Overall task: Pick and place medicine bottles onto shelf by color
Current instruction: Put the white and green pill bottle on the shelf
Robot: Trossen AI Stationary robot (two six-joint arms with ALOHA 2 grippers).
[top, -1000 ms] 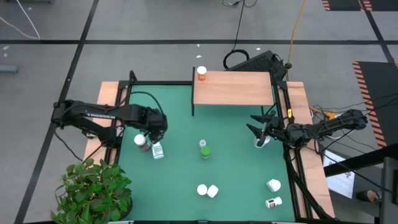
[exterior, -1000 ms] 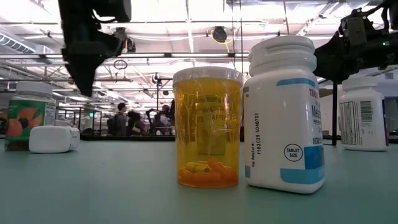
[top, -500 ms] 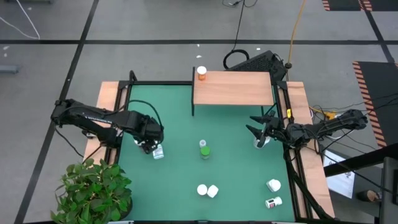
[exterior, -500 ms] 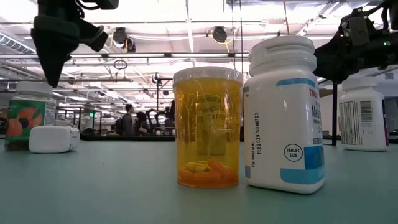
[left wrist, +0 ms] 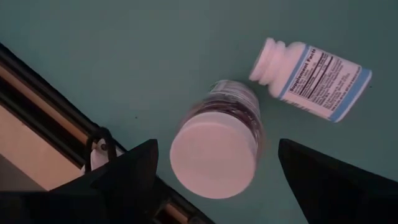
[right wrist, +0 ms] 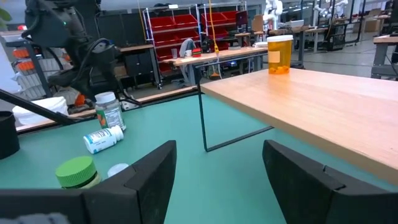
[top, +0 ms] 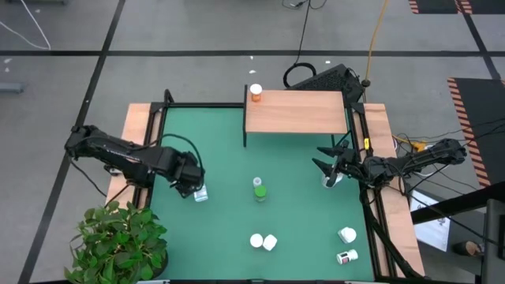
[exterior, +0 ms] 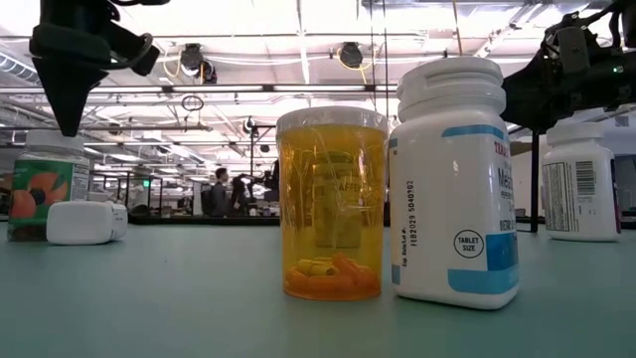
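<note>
My left gripper (top: 188, 180) is open and hovers above an upright clear bottle with a white cap (left wrist: 213, 163). One finger stands on each side of the bottle without touching it. A blue-labelled white bottle (left wrist: 311, 76) lies on its side just beyond. A green bottle (top: 258, 189) stands mid-table. An orange bottle (top: 256, 93) stands on the far left corner of the shelf (top: 304, 114). My right gripper (top: 322, 158) waits open by the right rail, beside a white bottle (top: 331, 181). An orange bottle (exterior: 331, 204) and a white bottle (exterior: 457, 184) stand near the table's near edge.
Two more white bottles (top: 347, 234) (top: 346, 256) lie near the near right corner. A potted plant (top: 122, 244) stands at the near left corner. Wooden rails run along both sides of the green mat (top: 229, 221). The shelf's thin black legs (right wrist: 202, 115) stand on the mat.
My left gripper has moved toward the table's left edge and slightly toward the near edge. It now stands over the upright clear bottle, which showed beside it a second ago. The bottles and the right arm have kept still.
</note>
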